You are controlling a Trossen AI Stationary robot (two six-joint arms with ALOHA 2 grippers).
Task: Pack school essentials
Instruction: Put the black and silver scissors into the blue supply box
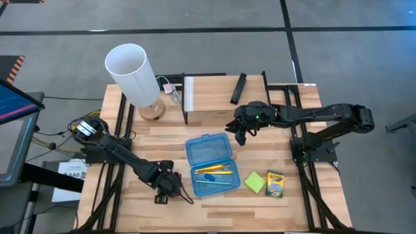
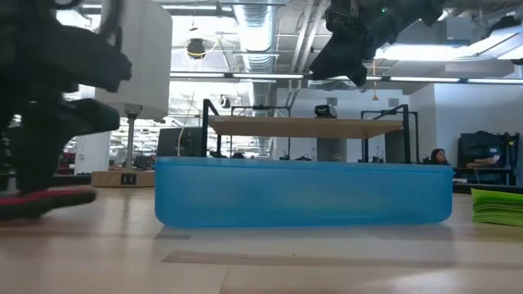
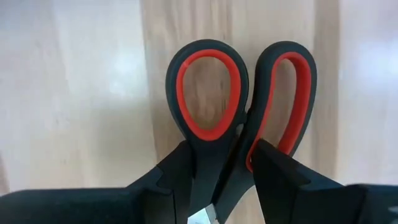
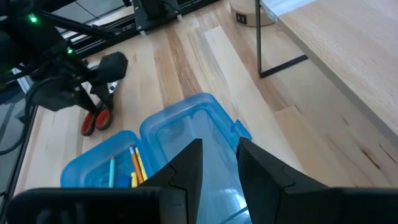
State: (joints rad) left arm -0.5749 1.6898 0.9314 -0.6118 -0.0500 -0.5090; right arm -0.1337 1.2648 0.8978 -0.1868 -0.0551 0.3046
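The red-handled scissors (image 3: 208,93) are at the table's near left, with my left gripper (image 1: 168,186) shut on them. An open blue box (image 1: 209,162) lies mid-table. Its base (image 1: 214,177) holds yellow and orange pencils (image 4: 135,163) and a light blue pen (image 1: 211,182). The lid (image 4: 186,124) lies flat beside the base, on its far side. To the right of the box lie a green sticky-note pad (image 1: 255,182) and a crayon box (image 1: 275,184). My right gripper (image 4: 219,152) hovers open above the lid's far right side, with nothing between its fingers. My left gripper pinches the scissors between its two fingers at the black shanks (image 3: 217,168), just below the two red-lined loops and near the pivot. The fingers point down from above. The scissors lie about level, low at the table (image 2: 45,200). Whether they rest on it I cannot tell.
A tall white cylinder (image 1: 133,71) stands at the far left. A low wooden shelf (image 1: 224,94) on black legs spans the far middle, with a slim black bar (image 1: 238,88) on it. Bare wood lies near the front edge.
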